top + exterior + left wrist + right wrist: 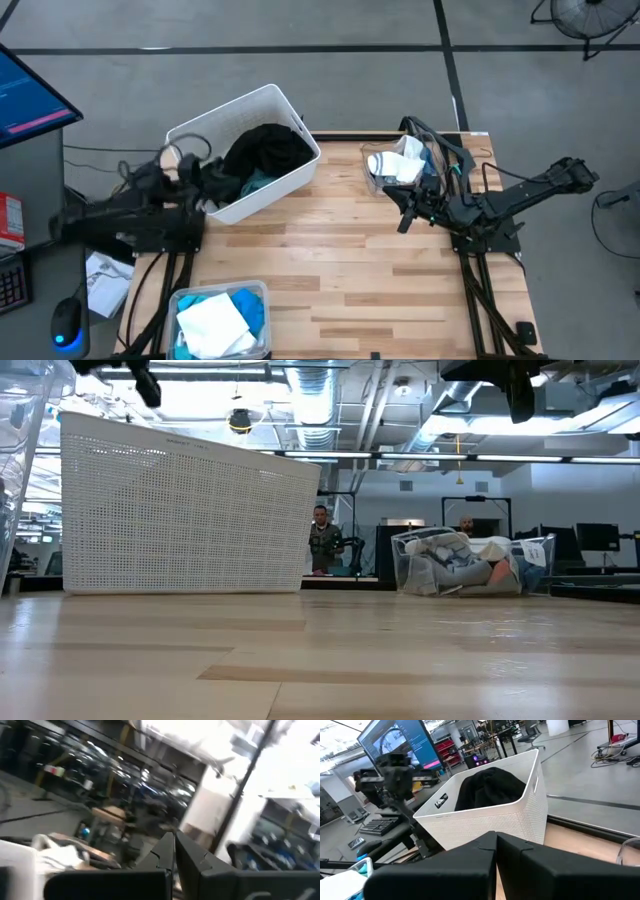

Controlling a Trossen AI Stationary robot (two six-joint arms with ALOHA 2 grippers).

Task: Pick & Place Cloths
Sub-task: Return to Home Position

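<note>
The cloths all lie binned: large black clothes (265,150) in the white perforated plastic bin (270,188), white and turquoise shirts (215,320) in the near clear plastic tub (222,289), and pale socks (395,163) in the far clear tub (372,183). Homing seems the step in hand. The left hand (174,851) and right hand (496,842) are both pressed together and empty. The wooden surface (380,270) gives open room, so the right arm need only avoid the far tub's rim.

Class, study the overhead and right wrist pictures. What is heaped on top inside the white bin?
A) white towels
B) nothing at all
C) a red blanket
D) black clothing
D: a dark heap of black clothing lies inside the white bin in both views.
</note>
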